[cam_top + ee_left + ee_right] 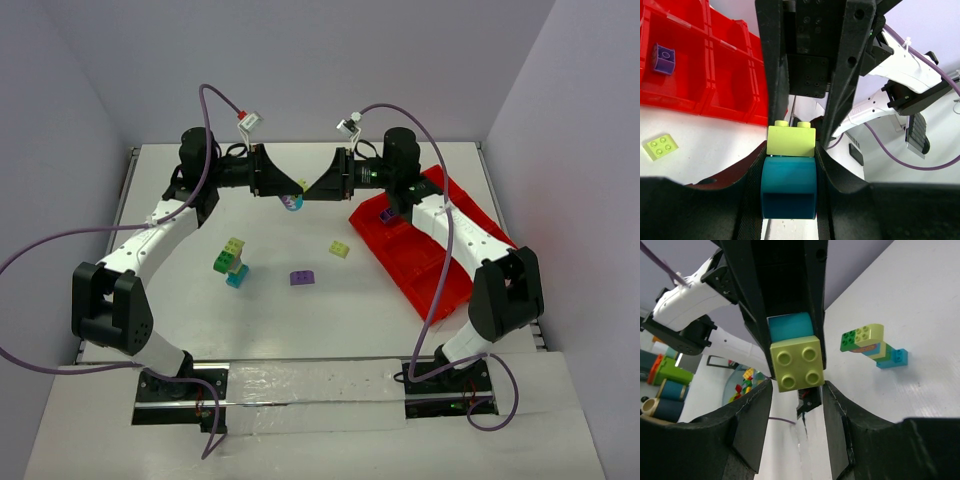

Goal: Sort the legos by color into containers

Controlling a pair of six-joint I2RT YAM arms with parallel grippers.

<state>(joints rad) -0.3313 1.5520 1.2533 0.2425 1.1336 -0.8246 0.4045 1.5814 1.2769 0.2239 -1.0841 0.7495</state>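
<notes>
1. where the two arms meet at the far middle of the surface, a two-brick stack is held between them; it is a teal brick with a pale yellow brick snapped onto it.
2. the left gripper has its jaws closed on the flanks of the teal brick; the left wrist view shows both fingers pressed against it.
3. the right gripper faces it head-on; its jaws sit at the sides of the pale yellow brick and are open, clear of it, studs turned toward the right wrist camera.
4. the red tray lies on the right of the surface, partly under the right arm; one purple brick lies in a compartment at its far end.
5. a loose yellow brick lies on the surface just left of the tray.
6. a loose purple brick lies nearer the arm bases, apart from the yellow one.
7. a mixed stack of green, yellow and teal bricks lies left of centre, well apart from the tray.
</notes>
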